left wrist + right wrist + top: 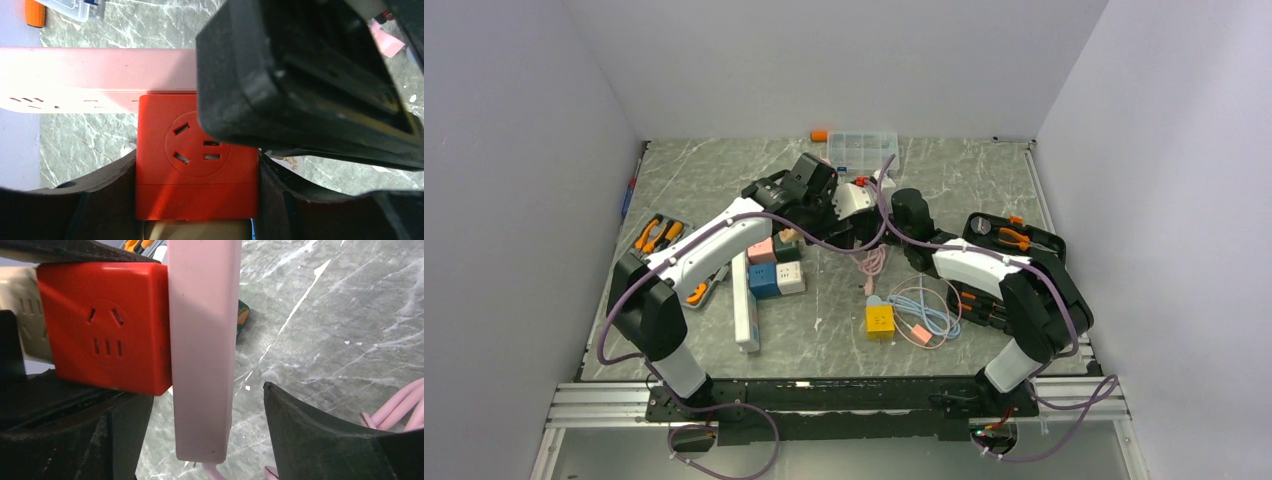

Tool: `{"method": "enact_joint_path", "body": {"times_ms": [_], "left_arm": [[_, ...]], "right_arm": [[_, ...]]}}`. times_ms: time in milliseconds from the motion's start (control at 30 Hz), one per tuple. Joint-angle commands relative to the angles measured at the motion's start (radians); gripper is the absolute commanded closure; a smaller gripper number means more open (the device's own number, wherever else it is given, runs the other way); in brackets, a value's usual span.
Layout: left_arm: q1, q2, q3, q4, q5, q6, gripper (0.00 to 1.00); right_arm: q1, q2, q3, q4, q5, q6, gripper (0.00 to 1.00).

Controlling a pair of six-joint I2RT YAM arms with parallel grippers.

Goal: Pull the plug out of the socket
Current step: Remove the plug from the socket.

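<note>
A red cube plug (pixel 195 165) sits seated against the side of a pale pink power strip (pixel 90 75), raised above the table. My left gripper (pixel 197 175) is shut on the red cube, one finger on each side. A beige block (pixel 25 315) sits behind the red cube (pixel 105 325). My right gripper (pixel 200 395) is open and straddles the end of the pink strip (pixel 202 340), with gaps on both sides. Both grippers meet at the table's middle back (pixel 864 200). Another strip (pixel 746 310), long and white, lies on the table at left, with pastel cubes (pixel 774 265) at its far end.
A pink cord (pixel 874 262) hangs from the pink strip. A yellow cube (pixel 880 320) and coiled blue and pink cables (pixel 924 315) lie in front. A clear parts box (pixel 861 150) is at the back, a tool tray (pixel 659 235) at left, a black tool case (pixel 1009 240) at right.
</note>
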Motion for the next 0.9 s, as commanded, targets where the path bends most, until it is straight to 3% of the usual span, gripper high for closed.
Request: {"method": "enact_joint_path", "body": {"times_ms": [0,300,567,867], "left_arm": [[-0.019,-0.052,0.085,0.050,0.049,-0.032,1.00],[-0.024,-0.064,0.132,0.030,0.054,-0.047,1.00],[-0.027,-0.078,0.136,0.002,0.062,-0.045,1.00],[-0.028,-0.126,0.081,-0.010,0.025,-0.007,1.00]], "right_arm": [[0.012,0.029,0.068,0.079,0.020,0.006,0.21],[0.012,0.047,0.037,0.089,0.063,-0.008,0.50],[-0.012,0.015,0.001,0.066,0.168,-0.021,0.96],[-0.086,-0.009,-0.086,0.042,0.311,-0.020,1.00]]}}
